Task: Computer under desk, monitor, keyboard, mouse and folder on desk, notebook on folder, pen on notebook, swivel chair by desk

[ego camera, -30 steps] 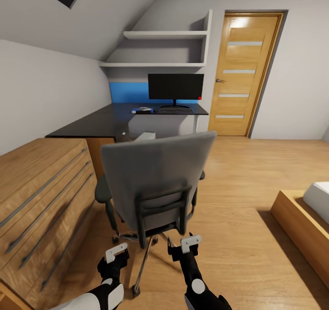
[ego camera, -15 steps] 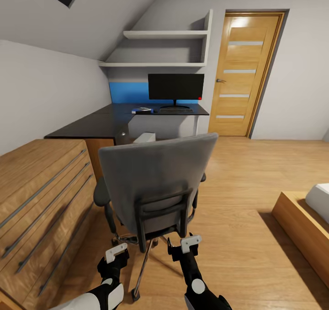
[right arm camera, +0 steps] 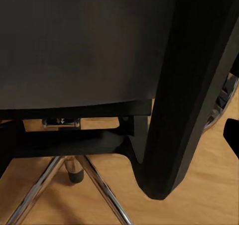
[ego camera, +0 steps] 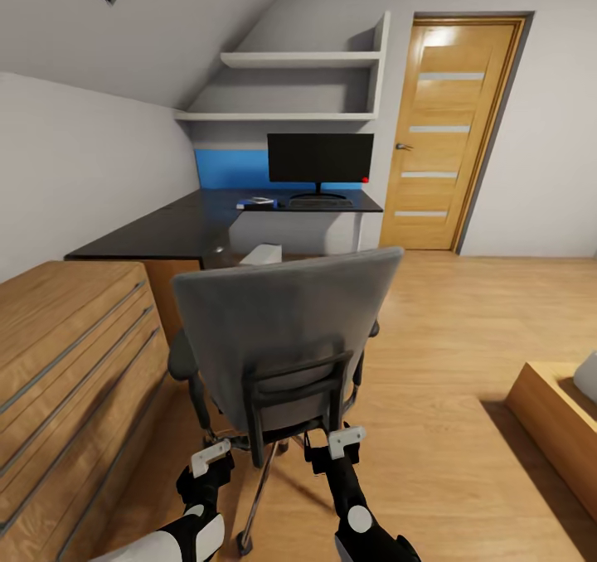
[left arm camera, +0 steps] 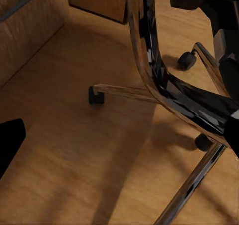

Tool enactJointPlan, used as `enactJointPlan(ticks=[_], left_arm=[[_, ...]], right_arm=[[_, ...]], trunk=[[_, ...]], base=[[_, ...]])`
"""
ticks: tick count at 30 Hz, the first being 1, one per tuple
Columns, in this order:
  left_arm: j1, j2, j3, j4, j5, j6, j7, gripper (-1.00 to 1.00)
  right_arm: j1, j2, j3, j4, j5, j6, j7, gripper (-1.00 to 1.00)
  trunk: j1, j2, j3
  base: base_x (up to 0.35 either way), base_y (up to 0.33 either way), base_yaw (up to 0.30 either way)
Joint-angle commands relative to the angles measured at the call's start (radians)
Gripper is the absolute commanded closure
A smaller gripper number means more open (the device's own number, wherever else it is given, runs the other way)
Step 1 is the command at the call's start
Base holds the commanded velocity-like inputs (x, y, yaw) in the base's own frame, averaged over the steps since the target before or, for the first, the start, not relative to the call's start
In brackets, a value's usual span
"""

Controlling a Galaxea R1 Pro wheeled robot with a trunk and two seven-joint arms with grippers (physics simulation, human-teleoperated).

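Note:
The grey swivel chair stands with its back to me, between me and the black desk. On the desk's far end stand the monitor and, before it, the keyboard. The blue folder lies left of the keyboard with a pale patch on it, likely the notebook. Mouse and pen are too small to make out. The light grey computer peeks out under the desk. My left gripper and right gripper hang open just behind the chair's chrome base and back support.
A light wooden drawer cabinet runs along the left, close to the chair. A wooden bed frame sits at the right. A wooden door stands closed beyond the desk, and white shelves hang above it.
The whole view has rolled forward toward the desk; cabinet and bed have slid outward. The chair stays just ahead of my grippers and now looms slightly larger.

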Motion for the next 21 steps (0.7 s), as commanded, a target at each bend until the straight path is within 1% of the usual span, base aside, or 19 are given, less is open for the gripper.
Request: enactJointPlan(ticks=[1,4,7,21], left_arm=[[-0.001,-0.001,0.000,-0.001,-0.012,-0.001,0.004,-1.00],[-0.001,-0.001,-0.001,-0.002,-0.012,-0.001,0.004,-1.00],[-0.001,-0.001,0.000,-0.001,-0.012,-0.001,0.005,-1.00],[-0.001,-0.001,0.000,-0.002,-0.012,-0.001,0.005,-1.00]], right_arm=[[-0.001,0.000,0.004,0.001,0.004,-0.002,-0.008,-1.00],[-0.001,0.000,0.004,0.001,0.004,-0.002,-0.008,-1.00],[-0.001,0.000,0.004,0.001,0.004,-0.002,-0.008,-1.00],[-0.001,0.000,0.004,0.001,0.005,-0.001,-0.008,-1.00]], trunk=[[0.000,0.000,-0.001],[0.000,0.000,-0.001],[0.000,0.000,-0.001],[0.000,0.000,-0.001]], base=[[0.325,0.000,0.000],[0.325,-0.015,0.000],[0.297,-0.132,0.000],[0.234,-0.221,0.000]])
